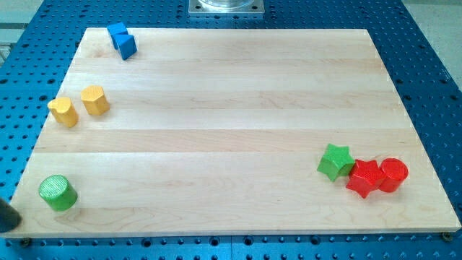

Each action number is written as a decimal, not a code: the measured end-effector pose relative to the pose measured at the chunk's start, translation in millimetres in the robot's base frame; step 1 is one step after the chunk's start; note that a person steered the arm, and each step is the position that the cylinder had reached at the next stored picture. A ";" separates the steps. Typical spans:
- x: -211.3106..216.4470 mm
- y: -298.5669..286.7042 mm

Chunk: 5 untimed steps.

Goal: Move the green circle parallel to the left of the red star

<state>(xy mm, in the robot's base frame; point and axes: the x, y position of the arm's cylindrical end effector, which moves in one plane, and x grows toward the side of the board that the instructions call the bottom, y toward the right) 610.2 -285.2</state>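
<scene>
The green circle (58, 192) stands near the board's bottom left corner. The red star (365, 178) lies at the bottom right, touching the red circle (393, 175) on its right and the green star (336, 161) on its upper left. My tip (9, 218) shows as a dark rod end at the view's bottom left edge. It is over the board's bottom left corner, left of and slightly below the green circle, with a gap between them.
Two blue blocks (122, 40) sit together at the board's top left corner. Two yellow blocks (63, 112) (94, 100) stand side by side near the left edge. The wooden board (231, 94) lies on a blue perforated table.
</scene>
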 end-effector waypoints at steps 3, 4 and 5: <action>-8.4 122.5; -0.4 74.1; -60.3 75.9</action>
<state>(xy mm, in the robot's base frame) 549.9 -209.3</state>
